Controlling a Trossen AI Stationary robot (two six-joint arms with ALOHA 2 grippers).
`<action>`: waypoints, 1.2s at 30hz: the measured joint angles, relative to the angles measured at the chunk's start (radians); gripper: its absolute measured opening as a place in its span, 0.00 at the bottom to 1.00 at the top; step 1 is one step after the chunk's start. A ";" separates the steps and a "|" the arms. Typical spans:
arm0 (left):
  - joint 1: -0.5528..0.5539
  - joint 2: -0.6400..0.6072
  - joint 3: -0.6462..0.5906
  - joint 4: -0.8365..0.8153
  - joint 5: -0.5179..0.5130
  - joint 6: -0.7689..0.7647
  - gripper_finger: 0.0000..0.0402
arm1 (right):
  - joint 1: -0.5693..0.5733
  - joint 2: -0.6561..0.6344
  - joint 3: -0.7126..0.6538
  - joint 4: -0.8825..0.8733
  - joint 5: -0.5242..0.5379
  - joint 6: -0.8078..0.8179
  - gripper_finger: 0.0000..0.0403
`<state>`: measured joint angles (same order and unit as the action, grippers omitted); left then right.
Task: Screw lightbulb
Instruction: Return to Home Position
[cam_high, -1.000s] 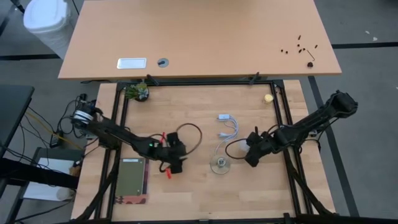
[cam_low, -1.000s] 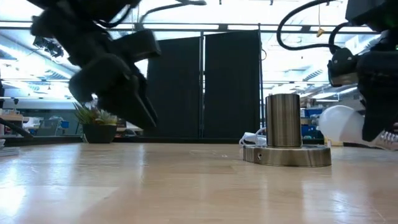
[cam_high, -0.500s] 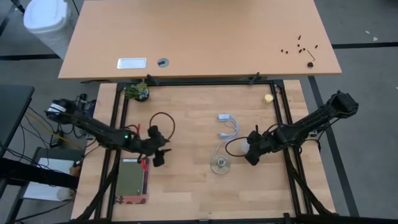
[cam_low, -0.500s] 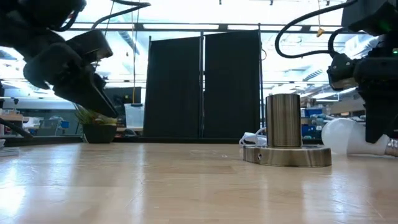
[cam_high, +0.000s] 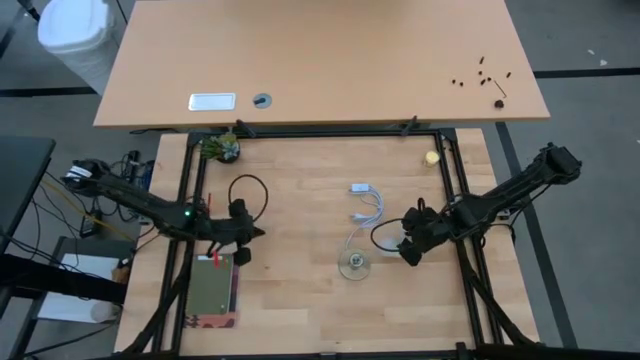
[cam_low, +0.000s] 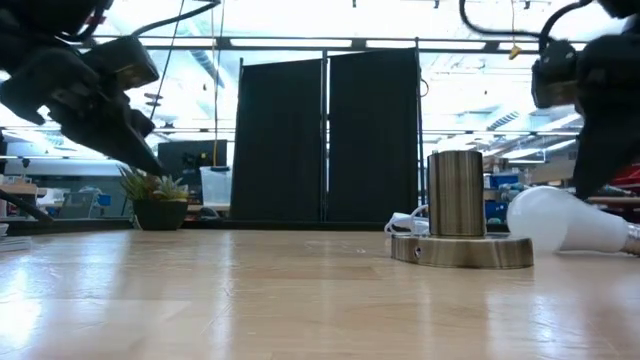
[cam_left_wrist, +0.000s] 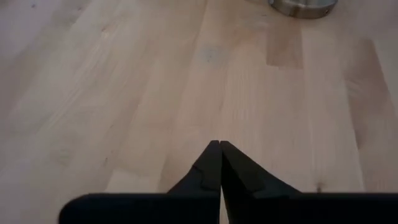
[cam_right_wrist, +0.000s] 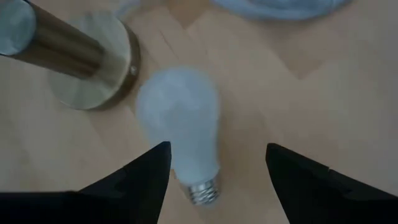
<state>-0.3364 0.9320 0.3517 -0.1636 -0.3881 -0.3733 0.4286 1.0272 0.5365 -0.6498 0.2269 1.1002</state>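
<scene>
Hanging well left of the lamp base (cam_high: 355, 264), left end effector (cam_left_wrist: 219, 149) is pinched closed, empty. Now the lightbulb (cam_right_wrist: 180, 124) lies on the surface (cam_high: 300, 310) just right of that base, right end effector (cam_right_wrist: 217, 147) gaping above it. Homing step, I'd say: lift clear, no nudging.

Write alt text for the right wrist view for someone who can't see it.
A white frosted lightbulb lies on its side on the pale wooden table, not gripped, its grey screw base nearest the right gripper, whose dark fingers stand open either side of it. A brushed-metal lamp socket on a round disc base stands close by the bulb's globe.
</scene>
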 joint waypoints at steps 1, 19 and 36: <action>0.000 -0.025 0.000 -0.028 0.001 0.000 0.02 | 0.008 -0.011 0.000 0.000 0.022 -0.010 0.68; 0.000 -0.434 -0.298 0.264 0.095 -0.009 0.00 | 0.271 -0.084 -0.248 0.768 0.337 -0.387 0.63; 0.000 -0.443 -0.343 0.256 0.100 -0.015 0.00 | 0.442 0.007 -0.228 0.873 0.270 -0.415 0.50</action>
<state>-0.3367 0.4889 0.0086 0.0921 -0.2879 -0.3887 0.8703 1.0339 0.3088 0.2229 0.4966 0.6852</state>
